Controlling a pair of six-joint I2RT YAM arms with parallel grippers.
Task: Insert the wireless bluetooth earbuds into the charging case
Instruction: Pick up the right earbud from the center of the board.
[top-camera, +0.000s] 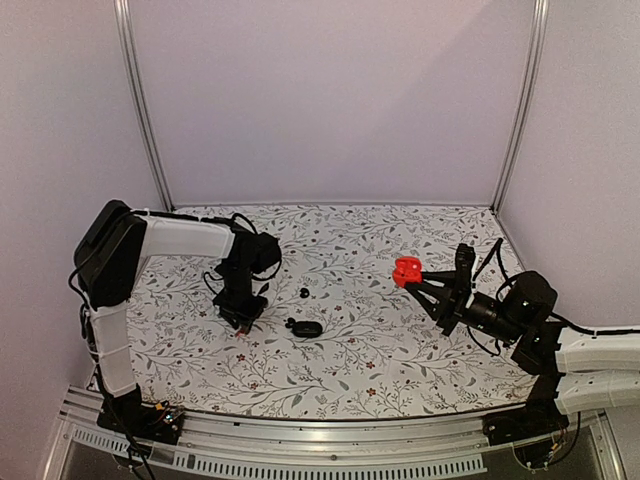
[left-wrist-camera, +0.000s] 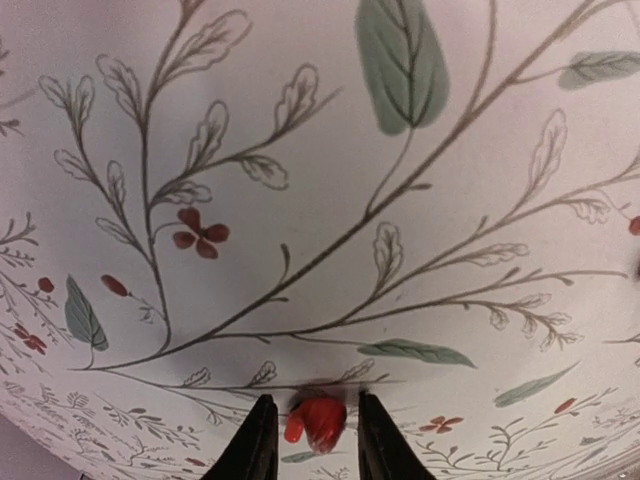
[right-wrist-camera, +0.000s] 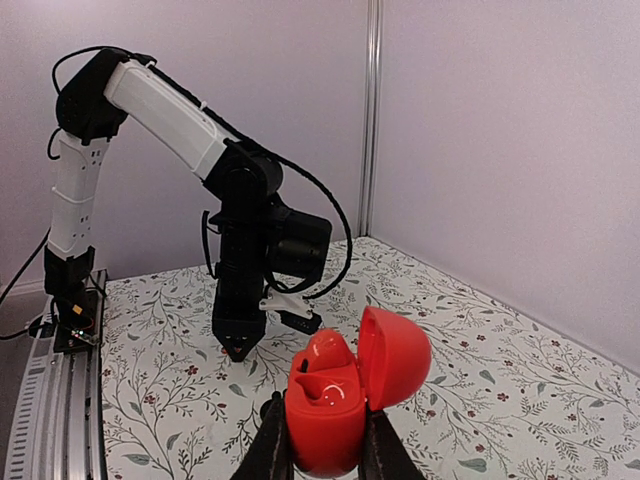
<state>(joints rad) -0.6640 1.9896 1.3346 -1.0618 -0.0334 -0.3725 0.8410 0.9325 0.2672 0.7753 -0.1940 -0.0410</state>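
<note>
The charging case (right-wrist-camera: 330, 425) is red, with its domed lid (right-wrist-camera: 395, 355) hinged open. My right gripper (right-wrist-camera: 322, 420) is shut on its lower body and holds it above the table at the right (top-camera: 406, 270). One red earbud (right-wrist-camera: 328, 352) sits in the case's far pocket. The near pocket is bare. A second red earbud (left-wrist-camera: 320, 420) lies on the floral table between the fingers of my left gripper (left-wrist-camera: 315, 396). That gripper points straight down at the table (top-camera: 243, 320), and a slim gap shows on each side of the bud.
A glossy black oval object (top-camera: 306, 328) lies just right of the left gripper. A small black bead (top-camera: 303, 293) sits a little behind it. Plain walls with metal posts (top-camera: 140, 110) close off the back and sides of the floral table (top-camera: 340, 380).
</note>
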